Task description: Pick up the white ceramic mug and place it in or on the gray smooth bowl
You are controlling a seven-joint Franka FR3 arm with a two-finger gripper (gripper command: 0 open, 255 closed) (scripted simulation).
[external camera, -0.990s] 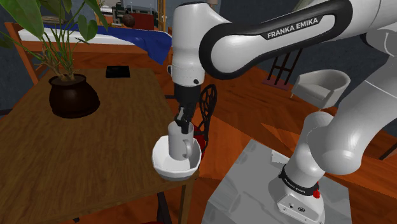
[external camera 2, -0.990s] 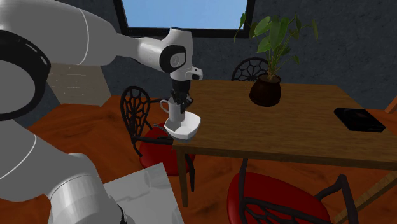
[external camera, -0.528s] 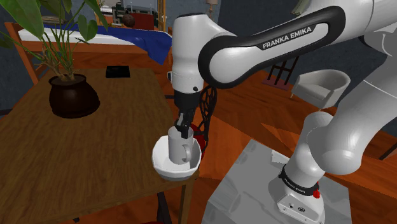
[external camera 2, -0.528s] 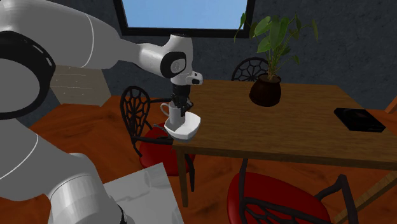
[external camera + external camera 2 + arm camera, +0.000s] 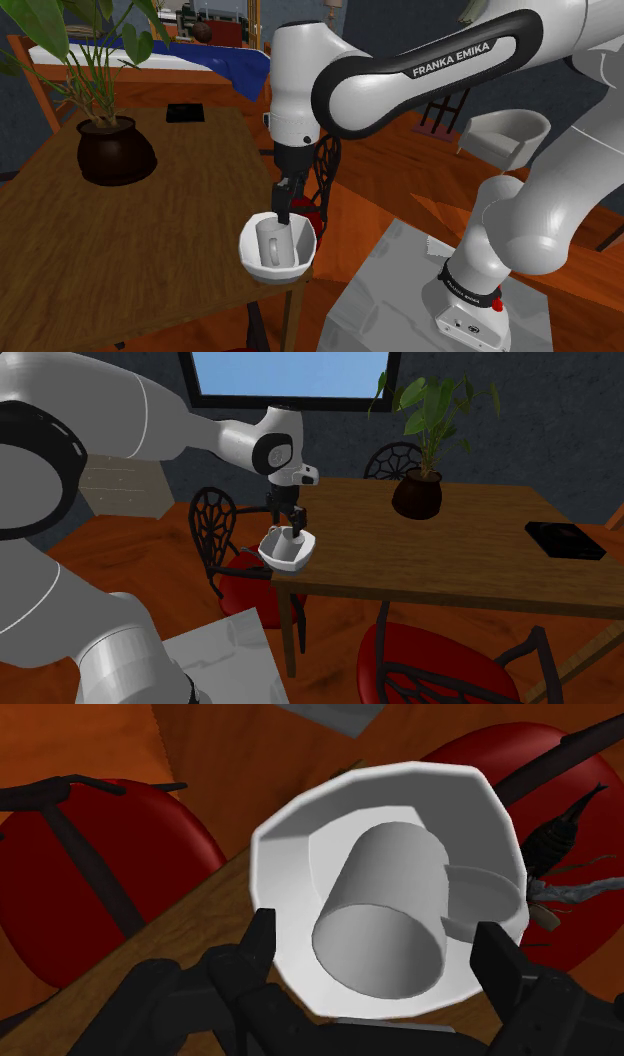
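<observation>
A white mug (image 5: 270, 243) lies tipped inside the white-grey bowl (image 5: 247, 238), which sits at the wooden table's near corner. From the wrist camera the mug (image 5: 385, 879) shows its open mouth, its handle off to one side, resting against the bowl's wall (image 5: 300, 804). My gripper (image 5: 283, 212) hangs just above the mug. It is open, and the fingers (image 5: 262, 939) stand wide on either side of the mug without touching it. In the second exterior view the gripper (image 5: 285, 526) hovers over the bowl (image 5: 285, 559).
A dark pot with a green plant (image 5: 115, 150) stands further back on the table (image 5: 150, 240), and a flat black object (image 5: 184, 113) lies at its far end. Red chairs (image 5: 100, 874) stand below the table corner. The grey stand (image 5: 400, 300) is close beside the corner.
The fingers have parted and let go of the mug. It dropped from upright in the grip to lying tilted in the bowl. The arm has hardly moved.
</observation>
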